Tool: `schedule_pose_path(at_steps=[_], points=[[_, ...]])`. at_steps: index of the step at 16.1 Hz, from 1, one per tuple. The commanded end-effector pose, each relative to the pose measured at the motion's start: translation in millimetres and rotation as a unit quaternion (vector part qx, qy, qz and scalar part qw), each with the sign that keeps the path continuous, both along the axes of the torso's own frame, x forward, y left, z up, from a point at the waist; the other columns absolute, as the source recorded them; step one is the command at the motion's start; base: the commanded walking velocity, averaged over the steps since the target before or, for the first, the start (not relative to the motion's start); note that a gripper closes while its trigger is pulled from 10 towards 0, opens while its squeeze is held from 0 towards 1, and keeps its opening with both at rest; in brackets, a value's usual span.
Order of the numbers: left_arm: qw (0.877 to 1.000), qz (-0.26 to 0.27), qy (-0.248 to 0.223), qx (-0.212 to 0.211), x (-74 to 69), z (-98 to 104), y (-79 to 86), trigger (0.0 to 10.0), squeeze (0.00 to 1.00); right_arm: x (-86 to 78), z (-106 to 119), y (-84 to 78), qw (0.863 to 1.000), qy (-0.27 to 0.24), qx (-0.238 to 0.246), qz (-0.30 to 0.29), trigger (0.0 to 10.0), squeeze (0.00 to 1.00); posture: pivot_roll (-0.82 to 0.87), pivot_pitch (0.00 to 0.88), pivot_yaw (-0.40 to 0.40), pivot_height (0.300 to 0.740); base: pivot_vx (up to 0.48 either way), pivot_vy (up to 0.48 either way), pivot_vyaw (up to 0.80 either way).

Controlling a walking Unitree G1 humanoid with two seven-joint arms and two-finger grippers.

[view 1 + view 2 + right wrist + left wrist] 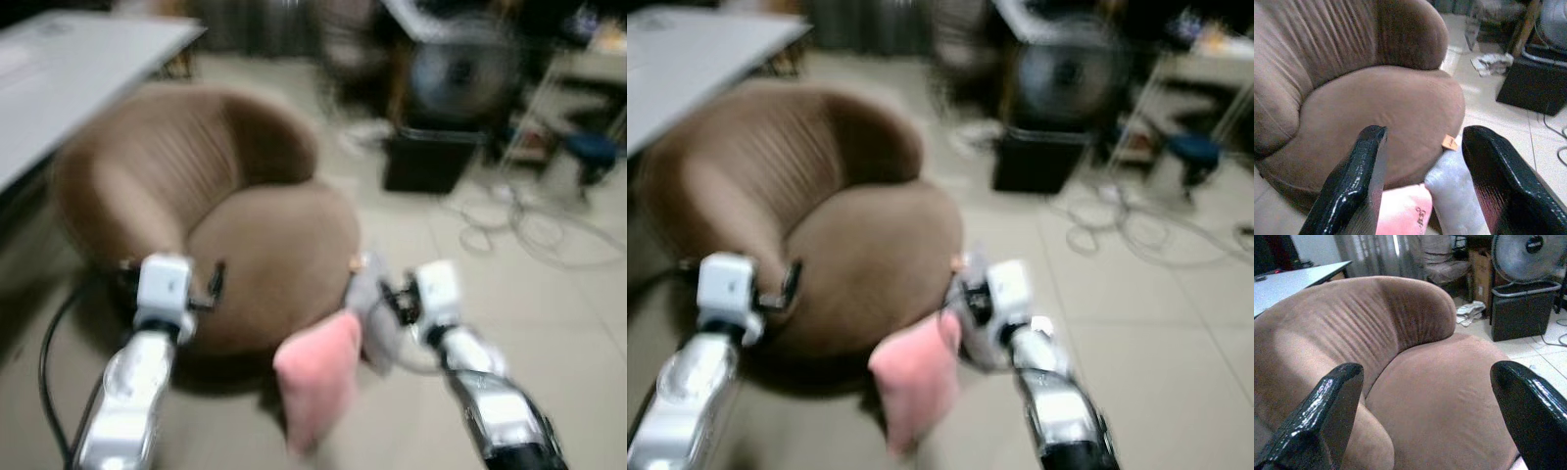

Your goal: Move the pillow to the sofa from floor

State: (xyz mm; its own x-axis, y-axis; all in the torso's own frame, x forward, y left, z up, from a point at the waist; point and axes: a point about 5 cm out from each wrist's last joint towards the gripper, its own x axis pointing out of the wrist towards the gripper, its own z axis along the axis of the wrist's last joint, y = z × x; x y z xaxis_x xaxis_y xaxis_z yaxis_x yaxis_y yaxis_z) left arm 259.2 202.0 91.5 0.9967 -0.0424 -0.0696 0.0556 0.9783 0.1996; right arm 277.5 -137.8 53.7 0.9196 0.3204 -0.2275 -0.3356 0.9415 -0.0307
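So the right gripper (1422, 183) is open and empty near the pink pillow (318, 377), which rests on the floor against the sofa's (265, 264) front edge. The seat sits at about 11 o'clock from it, so I'd guess up and forward. The left gripper (1422, 416) is spread wide, holding nothing.

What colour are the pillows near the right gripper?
One is pink, the other pale grey; the pillows show best in the right wrist view.
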Motion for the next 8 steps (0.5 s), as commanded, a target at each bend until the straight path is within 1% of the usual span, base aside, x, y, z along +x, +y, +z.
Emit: schedule_pose_path(at_steps=[1,8], points=[[1.000,-0.014,-0.007,-0.004,3.2,3.0,-9.3,10.0,0.00,2.0,0.3,-15.3,1.000,0.006,-0.017,-0.015,10.0,0.00,0.09,0.000,-0.005,0.740,0.319,0.000,0.00],[1.000,-0.019,-0.005,-0.003,2.8,2.3,-10.3,10.0,0.00,0.8,-9.1,-17.2,1.000,0.016,-0.015,-0.019,10.0,0.00,0.10,0.000,-0.006,0.740,0.318,0.000,0.00]])
